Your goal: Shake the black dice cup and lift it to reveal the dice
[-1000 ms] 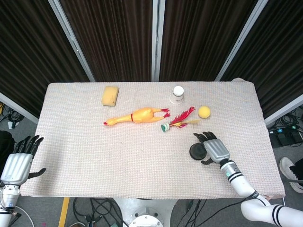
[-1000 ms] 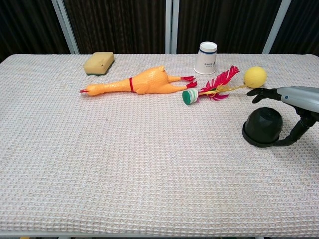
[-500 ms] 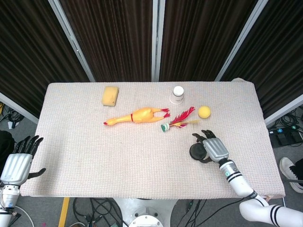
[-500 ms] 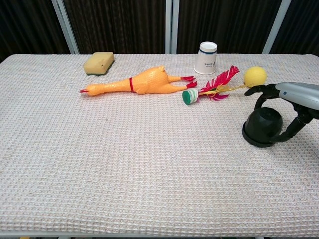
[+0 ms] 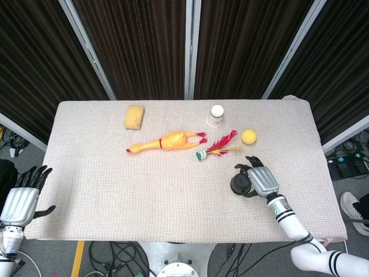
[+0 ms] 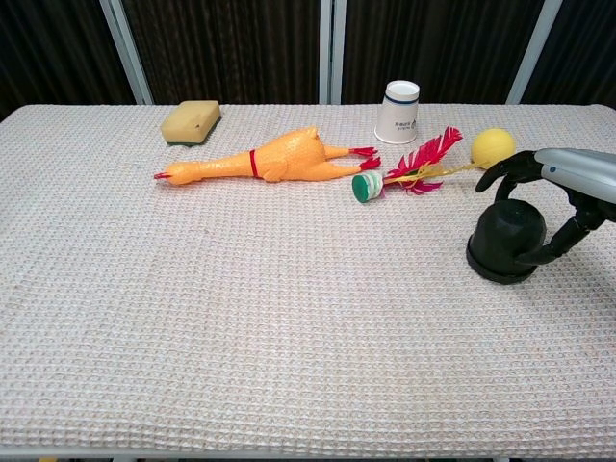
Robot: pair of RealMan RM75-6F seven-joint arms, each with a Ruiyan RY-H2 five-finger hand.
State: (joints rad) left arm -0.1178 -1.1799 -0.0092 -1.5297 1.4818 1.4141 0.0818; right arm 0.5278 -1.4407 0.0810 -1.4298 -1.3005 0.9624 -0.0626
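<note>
The black dice cup (image 5: 238, 183) (image 6: 505, 243) stands mouth-down on the right part of the table (image 5: 173, 190). My right hand (image 5: 262, 181) (image 6: 570, 181) wraps it from the right. Its fingers curl over the cup's far side and its thumb presses the near side. The cup hides any dice under it. My left hand (image 5: 22, 199) hangs off the table's near-left corner, fingers spread, holding nothing; it shows only in the head view.
Just behind the cup lie a yellow ball (image 6: 493, 146) and a red feather shuttlecock (image 6: 409, 168). Further back are a white paper cup (image 6: 398, 112), a rubber chicken (image 6: 260, 162) and a yellow sponge (image 6: 191, 122).
My right hand's fingers have curled down from spread beside the cup to closing around it, and the thumb has come in against its side. The left hand has not moved.
</note>
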